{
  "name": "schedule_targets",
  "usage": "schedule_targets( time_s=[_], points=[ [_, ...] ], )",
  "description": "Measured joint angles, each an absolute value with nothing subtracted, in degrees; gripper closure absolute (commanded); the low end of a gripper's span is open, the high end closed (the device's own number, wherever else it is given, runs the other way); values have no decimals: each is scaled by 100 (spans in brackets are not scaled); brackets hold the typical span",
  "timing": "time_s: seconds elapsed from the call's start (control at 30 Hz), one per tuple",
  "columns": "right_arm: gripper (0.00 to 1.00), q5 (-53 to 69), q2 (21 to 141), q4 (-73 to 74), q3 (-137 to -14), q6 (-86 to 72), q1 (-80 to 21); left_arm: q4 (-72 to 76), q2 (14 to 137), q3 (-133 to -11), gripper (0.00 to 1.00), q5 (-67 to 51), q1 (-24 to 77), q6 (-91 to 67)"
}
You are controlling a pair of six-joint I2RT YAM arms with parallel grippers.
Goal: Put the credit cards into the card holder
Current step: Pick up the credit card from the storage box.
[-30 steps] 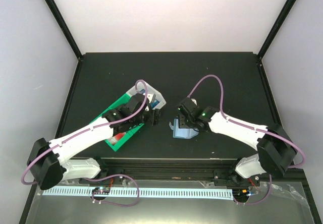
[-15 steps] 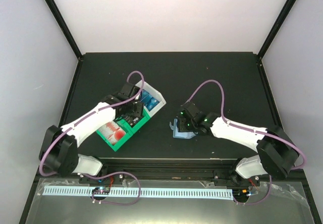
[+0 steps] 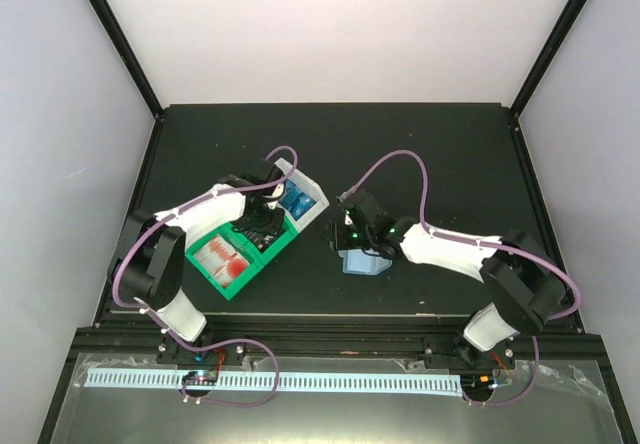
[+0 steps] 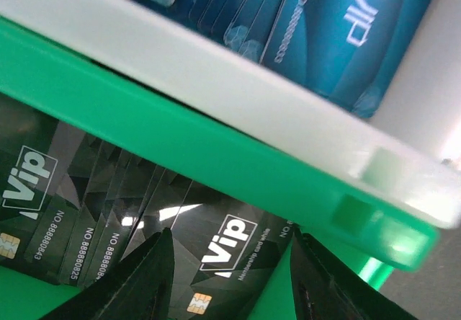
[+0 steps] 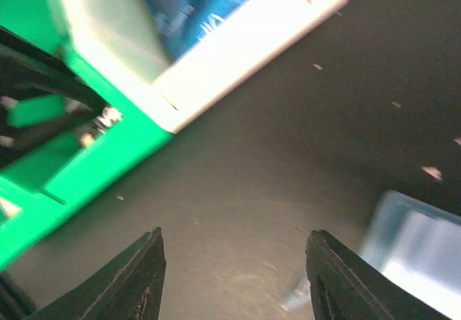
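Several black credit cards (image 4: 216, 251) lie fanned in the green bin (image 4: 238, 169). My left gripper (image 4: 231, 235) is open low over them, one finger on each side of the top black card, not clamped on it. Blue credit cards (image 4: 346, 32) fill the white bin (image 4: 216, 89) beside it. Red-and-white credit cards (image 3: 222, 259) lie at the green bin's near end. The teal-blue card holder (image 3: 365, 262) lies on the table. My right gripper (image 5: 236, 233) is open over bare table just left of the card holder (image 5: 418, 255), holding nothing.
The green bin (image 3: 235, 264) and the white bin (image 3: 312, 192) sit joined on the left half of the black table (image 3: 420, 154). A raised black frame borders the table. In the right wrist view the bins (image 5: 108, 140) lie a short way ahead of the fingers.
My left gripper came back from the white bin's side down over the black cards, its jaws narrowing. My right gripper slid left, off the card holder.
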State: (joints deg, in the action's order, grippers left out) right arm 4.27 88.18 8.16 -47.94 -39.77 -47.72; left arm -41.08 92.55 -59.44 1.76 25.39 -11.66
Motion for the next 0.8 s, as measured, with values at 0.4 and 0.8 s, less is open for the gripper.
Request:
schedule_targets(
  time_s=[0.4,0.8],
  points=[
    [41,1555,9564,-202,-5391,-4689,-4635,-4189,9574,-5933,54,143,2429,-703],
    [48,1769,10707,-506,-5933,-5546,-4626,-4027,9717,-5874,47,-3,2222,-537]
  ],
)
